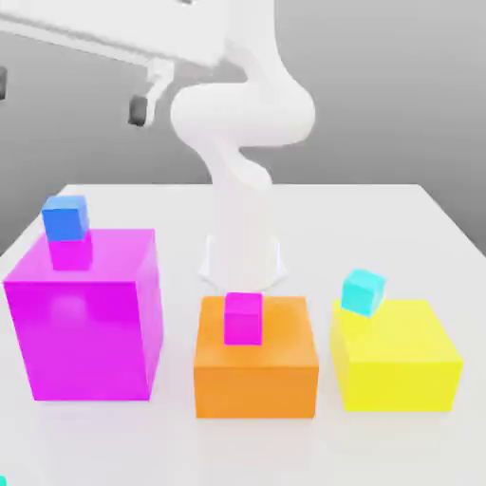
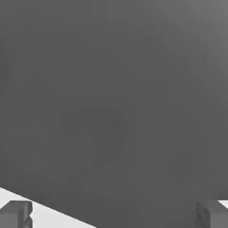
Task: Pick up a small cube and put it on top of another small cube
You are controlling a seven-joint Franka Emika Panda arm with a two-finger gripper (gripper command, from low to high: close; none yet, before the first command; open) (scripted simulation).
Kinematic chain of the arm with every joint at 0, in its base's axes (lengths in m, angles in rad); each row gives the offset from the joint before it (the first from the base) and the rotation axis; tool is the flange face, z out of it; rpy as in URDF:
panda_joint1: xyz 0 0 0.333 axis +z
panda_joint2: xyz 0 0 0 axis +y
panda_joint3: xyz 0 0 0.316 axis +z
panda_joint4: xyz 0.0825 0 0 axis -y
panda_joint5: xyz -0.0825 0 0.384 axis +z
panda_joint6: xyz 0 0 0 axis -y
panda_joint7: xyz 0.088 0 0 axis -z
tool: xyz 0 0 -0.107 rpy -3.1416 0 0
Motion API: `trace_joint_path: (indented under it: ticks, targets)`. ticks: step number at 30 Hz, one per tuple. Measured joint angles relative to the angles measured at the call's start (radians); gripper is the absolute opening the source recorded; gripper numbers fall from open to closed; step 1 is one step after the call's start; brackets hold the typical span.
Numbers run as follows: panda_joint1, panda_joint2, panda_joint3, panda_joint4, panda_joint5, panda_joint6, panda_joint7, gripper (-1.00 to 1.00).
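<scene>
At the exterior view's lower left corner we make out a sliver of the small cube, cut off by the picture's edge, nearer the camera than the big magenta block on the table. It looks plain teal-green; its shape we cannot judge. Our hand hangs high at the upper left, well apart from it, fingers spread wide, holding nothing.
</scene>
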Motion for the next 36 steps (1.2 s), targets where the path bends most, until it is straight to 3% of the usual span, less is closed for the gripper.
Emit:
trace_joint_path:
  ticks: [9, 18, 22, 23, 30, 36]
  targets:
    - [-0.117, 0.335, -0.033, 0.078, 0.14, 0.05, -0.489, 0.0]
    - [-0.315, 0.663, 0.044, 0.157, 0.237, 0.094, -0.945, 0.0]
    - [-0.36, 0.806, 0.082, 0.191, 0.268, 0.181, -1.011, 0.0]
    - [-0.365, 0.829, 0.088, 0.196, 0.274, 0.198, -1.016, -1.0]
    - [-0.365, 0.829, 0.087, 0.196, 0.273, 0.194, -1.017, -1.0]
    - [-0.294, 0.636, 0.042, 0.113, 0.221, 0.087, -0.908, -1.0]
